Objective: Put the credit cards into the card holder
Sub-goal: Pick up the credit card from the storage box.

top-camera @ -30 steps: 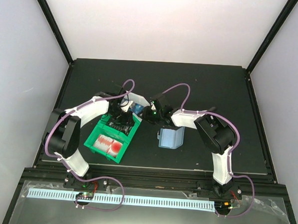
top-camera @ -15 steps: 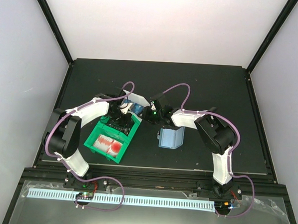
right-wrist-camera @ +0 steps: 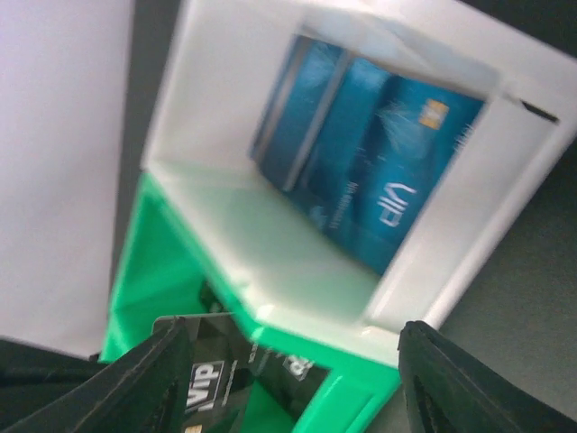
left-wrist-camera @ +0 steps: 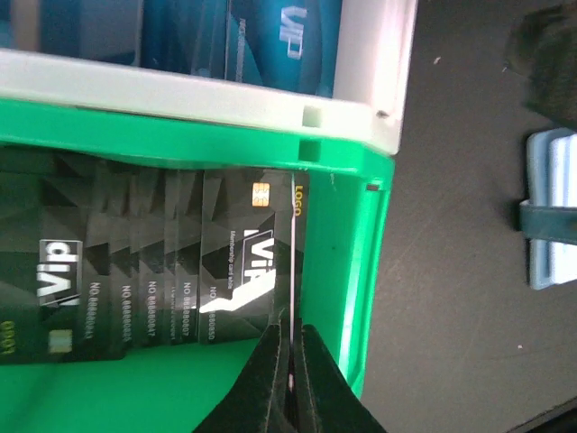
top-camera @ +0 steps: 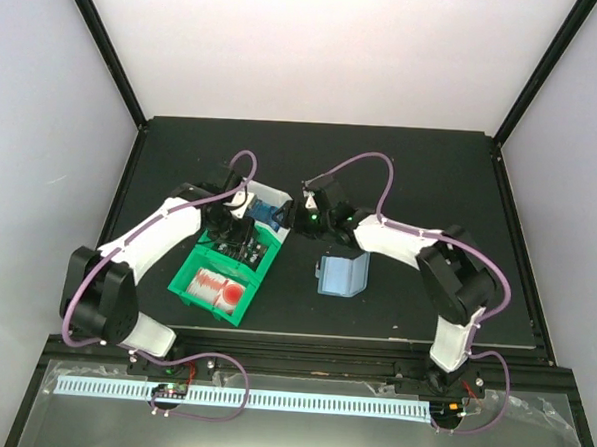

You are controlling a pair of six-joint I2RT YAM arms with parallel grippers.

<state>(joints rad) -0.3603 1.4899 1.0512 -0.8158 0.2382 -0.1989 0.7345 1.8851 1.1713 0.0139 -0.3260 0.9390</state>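
- Step in hand: pick-up of 1 black card [left-wrist-camera: 294,253] from the green bin [left-wrist-camera: 352,298]. The left end effector [left-wrist-camera: 292,338] is pinched together on the card's upper edge. The card hangs from the left end effector, lifted above its row.
- Right end effector [right-wrist-camera: 293,347]: fingers wide apart, nothing held. It hovers at the far end of the green bin, looking into the white bin [right-wrist-camera: 234,225].
- Holder [top-camera: 341,276]: lies flat on the tabletop [top-camera: 421,170], to the right of the green bin and apart from it. No end effector touches it. Whether it already holds a card cannot be told.
- Next move, as judged: lift the card straight up clear of the green bin's wall, and pass it to the right end effector. The free right arm would probably have to take the card.
- Green bin, far part: a row of overlapping black cards [left-wrist-camera: 135,271], upright and marked VIP.
- Green bin, near part: red-and-white cards [top-camera: 220,290], lying flat.
- White bin: touches the far end of the green bin and holds several blue cards [right-wrist-camera: 379,171], leaning against 1 wall.
- Progress, as judged: early, since all 3 groups of cards lie in their bins.
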